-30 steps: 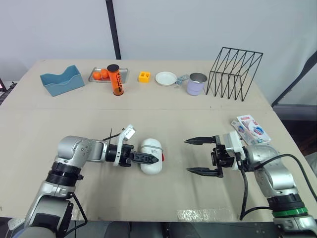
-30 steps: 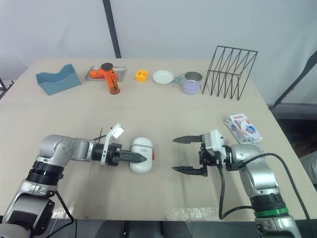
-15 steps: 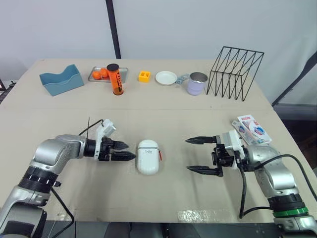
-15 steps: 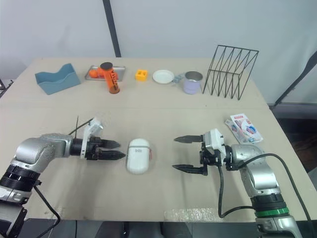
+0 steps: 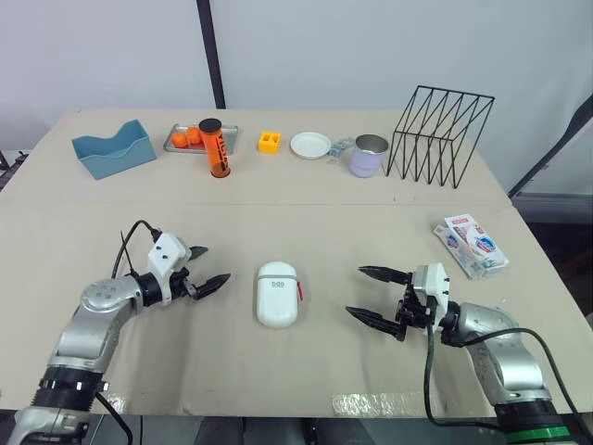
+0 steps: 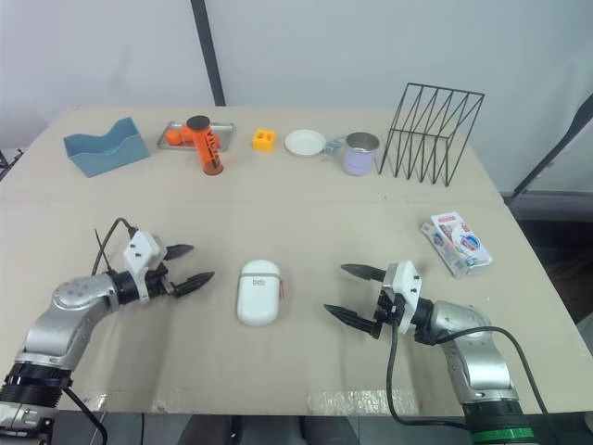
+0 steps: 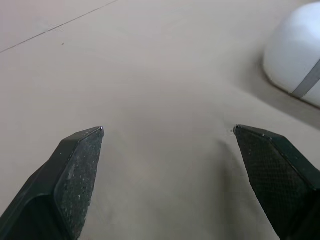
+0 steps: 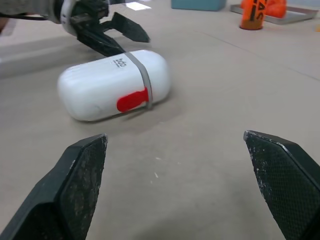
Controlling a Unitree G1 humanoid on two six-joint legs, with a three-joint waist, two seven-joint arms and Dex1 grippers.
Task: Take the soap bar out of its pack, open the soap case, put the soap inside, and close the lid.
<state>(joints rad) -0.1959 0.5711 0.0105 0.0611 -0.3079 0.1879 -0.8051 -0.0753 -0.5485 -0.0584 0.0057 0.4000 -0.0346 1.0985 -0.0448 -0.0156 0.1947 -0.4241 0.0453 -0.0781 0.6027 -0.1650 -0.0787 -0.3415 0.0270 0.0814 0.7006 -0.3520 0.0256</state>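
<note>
Silver-grey arms (image 5: 102, 311) carry black cables (image 5: 429, 371), white wrist blocks (image 5: 168, 252) and pointed black jaws with textured pads (image 7: 75, 175).

The left gripper (image 5: 209, 265) is held low on the left side. Its two black fingers (image 5: 213, 281) are spread wide apart and pointed to the right. The right gripper (image 5: 358, 292) is held low on the right side, its fingers (image 5: 371, 318) spread wide and pointed left.
</note>
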